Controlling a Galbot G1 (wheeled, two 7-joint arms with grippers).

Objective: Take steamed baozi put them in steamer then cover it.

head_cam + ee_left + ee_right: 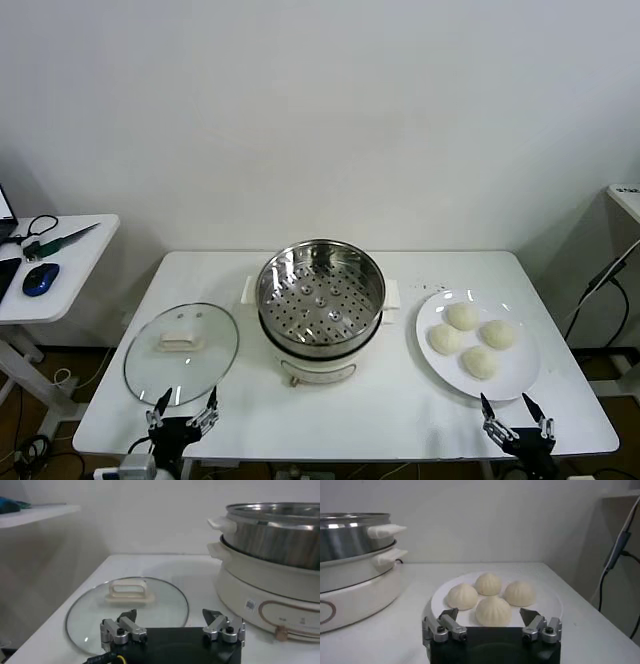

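Note:
Several cream-white steamed baozi [472,340] [493,610] lie on a white plate [522,375] at the table's right. The steamer [321,294] [280,535] [350,535], a shiny perforated steel basket on a white pot base, stands empty at the centre. Its cover [181,352] [127,607], a clear glass lid with a white handle, lies flat at the left. My left gripper [183,409] [170,615] hovers open at the table's front edge just before the cover. The open right gripper [515,407] [489,614] sits at the front edge just before the plate. Neither holds anything.
A white side table [60,265] at the far left carries a blue mouse [40,279] and cables. The edge of another white stand [626,198] with hanging cables shows at the far right. A plain wall runs behind the table [400,405].

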